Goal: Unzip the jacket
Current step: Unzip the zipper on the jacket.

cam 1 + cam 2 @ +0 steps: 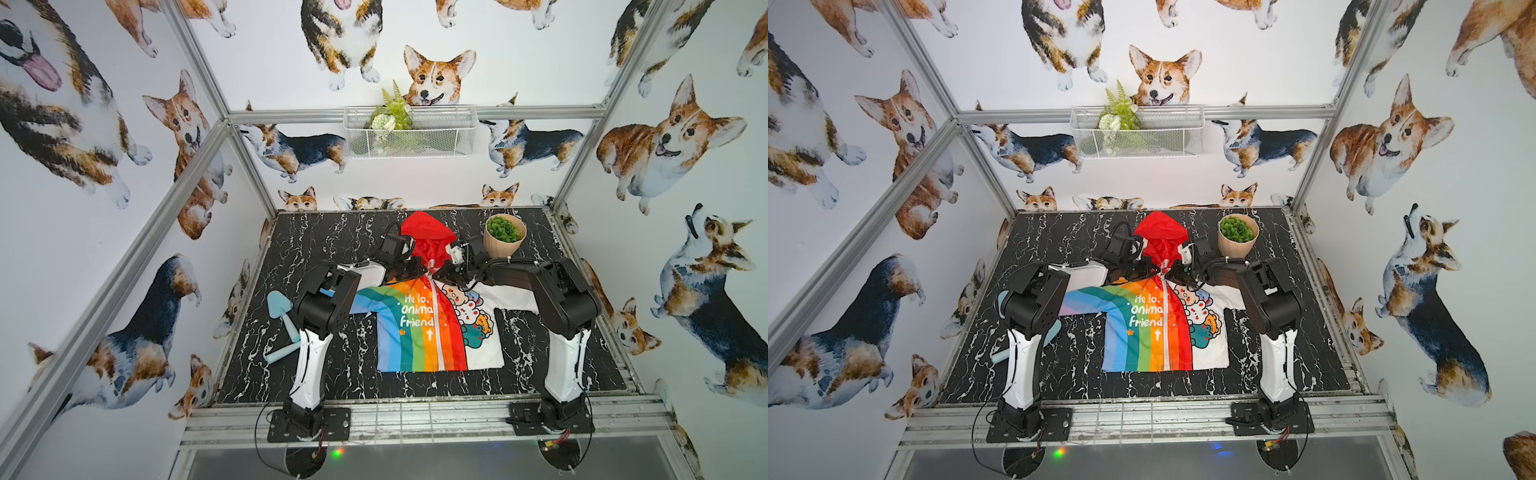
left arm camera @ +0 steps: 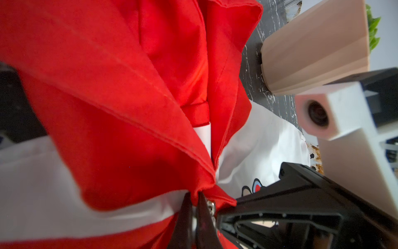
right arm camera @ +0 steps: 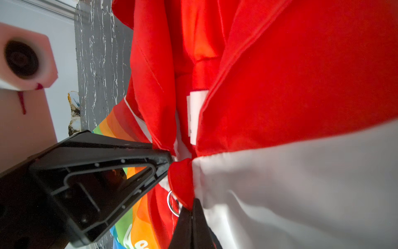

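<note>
jacket (image 1: 409, 336) flat on tabletop (image 1: 316, 249) centre, hood (image 1: 428, 235) at 12 o'clock | zip (image 1: 437, 328) closed full length | left claw (image 2: 195, 201) and right claw (image 3: 191, 208) both pinching collar fabric at zip top | progress: start, pull-down not yet done

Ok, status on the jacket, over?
Left gripper and right gripper: jaws shut on the jacket at the collar. Zip closed down the front. Plant pot near right gripper, off the jacket.
</note>
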You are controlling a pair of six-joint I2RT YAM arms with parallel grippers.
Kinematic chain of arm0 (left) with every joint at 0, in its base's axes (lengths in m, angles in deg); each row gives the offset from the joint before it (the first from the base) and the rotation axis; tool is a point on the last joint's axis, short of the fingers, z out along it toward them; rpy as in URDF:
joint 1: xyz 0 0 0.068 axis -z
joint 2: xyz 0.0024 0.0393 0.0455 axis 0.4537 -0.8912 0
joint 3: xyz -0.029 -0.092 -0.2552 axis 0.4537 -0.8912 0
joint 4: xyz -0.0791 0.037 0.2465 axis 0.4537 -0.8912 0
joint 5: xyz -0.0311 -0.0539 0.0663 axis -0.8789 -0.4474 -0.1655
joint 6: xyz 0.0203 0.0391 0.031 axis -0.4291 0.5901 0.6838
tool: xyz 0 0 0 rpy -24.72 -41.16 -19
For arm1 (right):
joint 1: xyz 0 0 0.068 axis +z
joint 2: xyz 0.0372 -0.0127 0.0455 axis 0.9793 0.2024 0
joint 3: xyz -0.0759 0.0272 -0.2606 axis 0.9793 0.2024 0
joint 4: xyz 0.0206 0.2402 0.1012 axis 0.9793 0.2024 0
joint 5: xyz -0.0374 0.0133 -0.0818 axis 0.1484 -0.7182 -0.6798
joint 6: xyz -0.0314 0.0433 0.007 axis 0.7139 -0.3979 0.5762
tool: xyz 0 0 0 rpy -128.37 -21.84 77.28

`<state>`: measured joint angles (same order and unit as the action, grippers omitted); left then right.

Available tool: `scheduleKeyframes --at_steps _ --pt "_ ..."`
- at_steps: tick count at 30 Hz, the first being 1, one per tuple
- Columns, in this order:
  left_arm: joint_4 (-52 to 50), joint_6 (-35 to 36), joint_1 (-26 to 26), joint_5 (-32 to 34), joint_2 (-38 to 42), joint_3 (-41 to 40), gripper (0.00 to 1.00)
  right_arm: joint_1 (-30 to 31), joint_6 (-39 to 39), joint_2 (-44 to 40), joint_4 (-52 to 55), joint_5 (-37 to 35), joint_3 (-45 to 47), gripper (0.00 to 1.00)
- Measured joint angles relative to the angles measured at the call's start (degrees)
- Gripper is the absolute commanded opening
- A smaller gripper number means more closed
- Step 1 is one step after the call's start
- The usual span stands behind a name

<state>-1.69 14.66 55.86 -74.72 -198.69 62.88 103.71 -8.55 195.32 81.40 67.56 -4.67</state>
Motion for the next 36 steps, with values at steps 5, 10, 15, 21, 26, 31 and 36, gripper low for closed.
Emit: scheduleKeyframes --at_steps 5,10,15,21,26,31,36 --pt "0.0 0.0 -0.1 -0.1 -0.1 0.0 0.0 0.0 0.0 -1.2 -0.4 -0.4 1.1 0.0" --pt "0.0 0.0 -0.5 -1.1 -0.2 0.0 0.0 0.0 0.2 -2.0 -0.7 -0.8 2.2 0.0" --pt "-0.1 0.0 -0.5 -1.5 -0.3 0.0 0.0 0.0 0.2 -2.1 -1.0 -0.8 2.9 0.0" --pt "-0.1 0.0 -0.7 -1.0 -0.7 0.0 0.0 0.0 0.4 -3.5 -0.8 -0.8 3.4 0.25" --pt "0.2 0.0 -0.7 -1.0 -0.7 0.0 0.0 0.0 0.3 -3.9 -0.8 -0.4 3.5 0.28" --pt "0.2 0.0 -0.7 -1.0 -0.8 0.0 0.0 0.1 0.0 -2.7 -1.0 0.8 3.1 0.27" --pt "0.4 -0.2 -0.7 -1.4 -0.9 0.0 0.0 0.1 -0.5 -0.9 -1.1 2.1 1.7 0.28"
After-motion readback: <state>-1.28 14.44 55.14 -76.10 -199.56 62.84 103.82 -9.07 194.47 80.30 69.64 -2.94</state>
